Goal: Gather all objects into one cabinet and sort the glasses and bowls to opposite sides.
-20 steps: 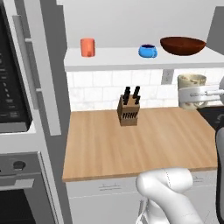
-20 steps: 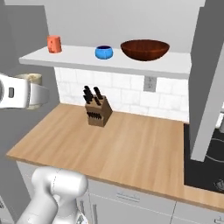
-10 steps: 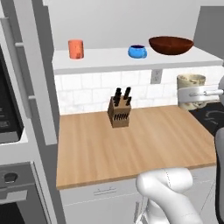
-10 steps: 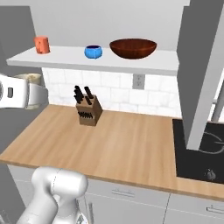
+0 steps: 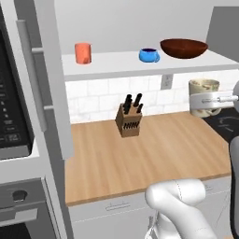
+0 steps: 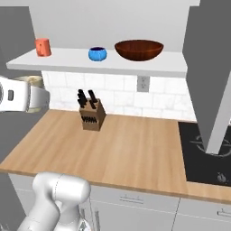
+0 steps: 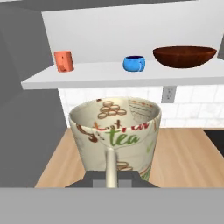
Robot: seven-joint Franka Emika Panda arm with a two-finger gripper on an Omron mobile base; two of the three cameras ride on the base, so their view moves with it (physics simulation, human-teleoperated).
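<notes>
Now the pincer (image 7: pixel 112 177) grips the mug (image 7: pixel 116 133) by its handle, upright, facing the shelf (image 7: pixel 109 75) where blue cup (image 7: pixel 64 61) and bowl (image 7: pixel 184 56) sit close together.

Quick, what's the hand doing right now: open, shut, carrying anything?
Hand: shut on the handle of the cream mug, carrying it upright above the counter.
</notes>
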